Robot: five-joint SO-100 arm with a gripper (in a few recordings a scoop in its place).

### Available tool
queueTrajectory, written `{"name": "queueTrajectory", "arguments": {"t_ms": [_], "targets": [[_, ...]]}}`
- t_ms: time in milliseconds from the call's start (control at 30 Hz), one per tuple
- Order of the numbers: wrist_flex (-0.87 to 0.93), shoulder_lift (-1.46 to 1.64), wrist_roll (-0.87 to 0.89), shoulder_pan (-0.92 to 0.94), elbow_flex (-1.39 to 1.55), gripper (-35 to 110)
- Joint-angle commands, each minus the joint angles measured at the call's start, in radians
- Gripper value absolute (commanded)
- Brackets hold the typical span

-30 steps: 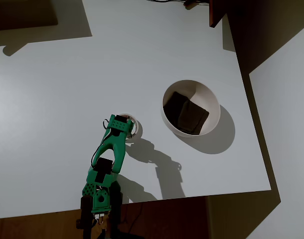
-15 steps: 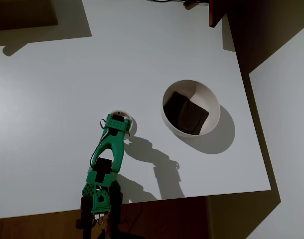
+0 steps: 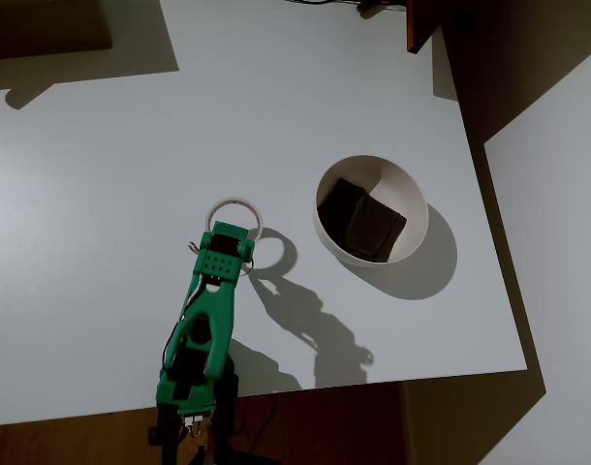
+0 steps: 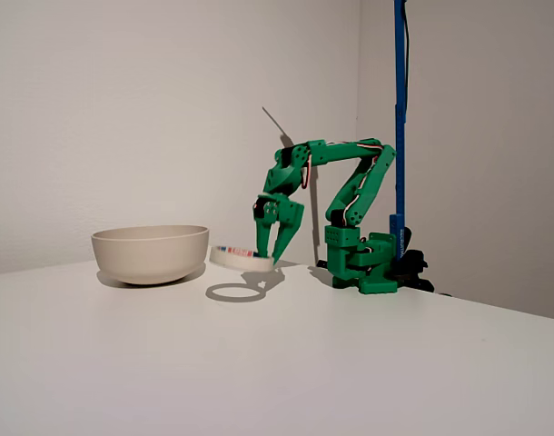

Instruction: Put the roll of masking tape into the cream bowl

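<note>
Tape lifted, carry to bowl in hand.
Roll of masking tape [image 4: 242, 258] pinched at its rim by gripper [image 4: 275, 243], clear of table [image 4: 368, 363], hanging at nine o'clock from cream bowl [image 3: 412, 197] in overhead view. Best kept level, raised above rim, then released over centre.

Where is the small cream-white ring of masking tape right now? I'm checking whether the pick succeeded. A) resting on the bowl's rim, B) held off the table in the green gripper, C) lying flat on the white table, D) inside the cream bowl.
B: in the fixed view the small cream-white ring of masking tape hangs in the green gripper above its own shadow on the white table, beside the round cream bowl.
</note>
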Motion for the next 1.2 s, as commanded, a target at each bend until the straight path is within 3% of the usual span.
{"name": "queueTrajectory", "arguments": {"t_ms": [0, 200, 433, 1167], "targets": [[0.095, 0.318, 0.018, 0.017, -0.049, -8], [0.189, 0.63, 0.017, 0.044, -0.072, -8], [0.199, 0.64, 0.015, 0.144, -0.23, -8], [0.029, -0.189, 0.052, 0.541, -1.017, -8]]}}
